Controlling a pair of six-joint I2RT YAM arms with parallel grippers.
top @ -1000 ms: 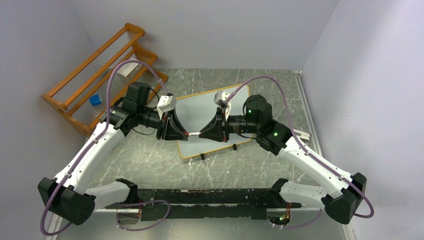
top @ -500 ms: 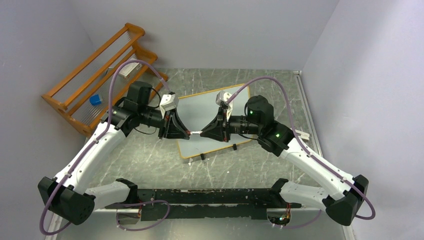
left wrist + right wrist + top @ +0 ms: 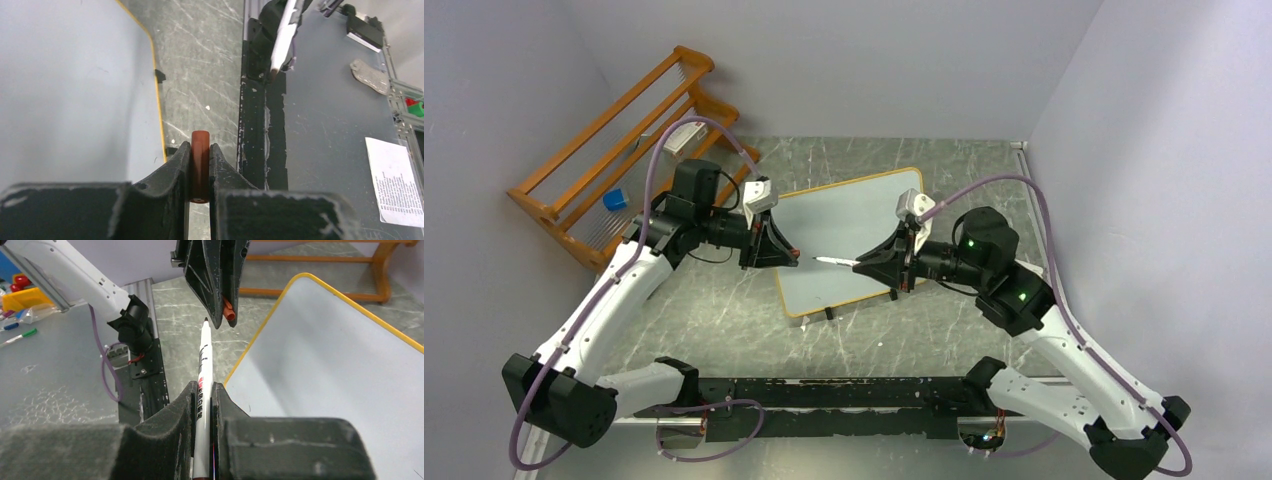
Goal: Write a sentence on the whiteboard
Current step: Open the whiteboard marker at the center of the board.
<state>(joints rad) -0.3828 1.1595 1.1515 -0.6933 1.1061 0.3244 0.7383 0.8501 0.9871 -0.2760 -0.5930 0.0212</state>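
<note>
The whiteboard point(image 3: 854, 225) lies flat on the table with a yellow-wood rim, and its surface is blank. No sentence shows on it. My left gripper point(image 3: 792, 258) hovers at the board's left edge and is shut on a red-brown marker cap point(image 3: 200, 160). My right gripper point(image 3: 864, 264) is above the board's near part and is shut on a white marker point(image 3: 204, 360). The marker's bare dark tip points at the cap point(image 3: 228, 311), a short gap away. The board also shows in the left wrist view point(image 3: 65, 85) and the right wrist view point(image 3: 340, 355).
An orange wooden rack point(image 3: 624, 150) stands at the back left with a blue cube point(image 3: 615, 200) on it. A black rail point(image 3: 844, 395) runs along the near edge between the arm bases. Two small black feet sit on the board's near rim point(image 3: 829, 313).
The grippers were joined at the capped marker. My right gripper has pulled back to the right with the marker, and the cap stays in my left gripper, which has shifted slightly left.
</note>
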